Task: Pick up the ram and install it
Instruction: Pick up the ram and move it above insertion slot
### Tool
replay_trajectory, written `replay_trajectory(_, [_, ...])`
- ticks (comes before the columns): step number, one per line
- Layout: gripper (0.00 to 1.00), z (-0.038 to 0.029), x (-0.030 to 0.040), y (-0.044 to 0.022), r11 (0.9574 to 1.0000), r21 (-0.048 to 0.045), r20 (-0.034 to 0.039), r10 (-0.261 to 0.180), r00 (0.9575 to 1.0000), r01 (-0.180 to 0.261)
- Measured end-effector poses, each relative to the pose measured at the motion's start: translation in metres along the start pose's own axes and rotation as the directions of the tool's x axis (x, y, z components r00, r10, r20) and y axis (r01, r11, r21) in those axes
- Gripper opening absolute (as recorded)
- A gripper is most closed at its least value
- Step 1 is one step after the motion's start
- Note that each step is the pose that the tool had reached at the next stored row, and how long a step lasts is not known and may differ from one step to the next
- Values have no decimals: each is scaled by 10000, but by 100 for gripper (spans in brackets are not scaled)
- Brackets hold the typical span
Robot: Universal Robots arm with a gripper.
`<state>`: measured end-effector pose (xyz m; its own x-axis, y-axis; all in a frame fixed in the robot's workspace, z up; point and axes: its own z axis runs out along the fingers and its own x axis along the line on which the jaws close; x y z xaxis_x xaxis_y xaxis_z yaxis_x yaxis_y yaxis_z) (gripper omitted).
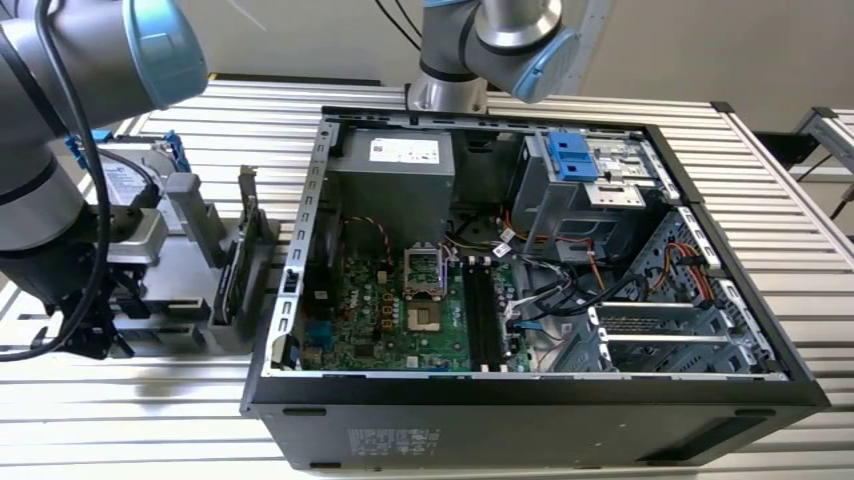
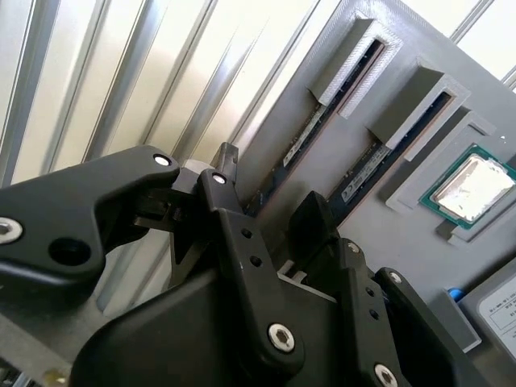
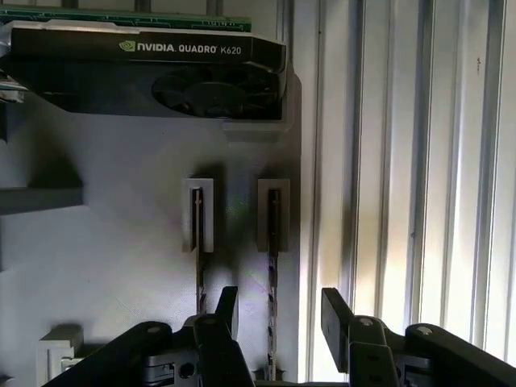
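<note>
Two ram sticks stand on edge in the slots of a grey holder. In the first wrist view one ram stick runs between my gripper's two black fingers, and the other ram stick lies just outside them. The second wrist view shows the same: my gripper straddles the ram stick, while the other stick stays in its own slot beside it. The jaws stand apart on either side of the stick, so the gripper is open. In the exterior view the arm hangs over the holder at the left.
The open computer case fills the middle, with its green motherboard and black memory slots. A graphics card and a silver CPU chip also sit on the holder. A second arm's base stands behind the case.
</note>
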<state>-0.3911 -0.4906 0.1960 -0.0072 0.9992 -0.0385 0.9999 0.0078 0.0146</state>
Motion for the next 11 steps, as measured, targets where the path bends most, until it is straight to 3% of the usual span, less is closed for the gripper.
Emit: replay_trajectory(11, [100, 18, 5, 0, 10000, 1, 1, 0, 10000, 0])
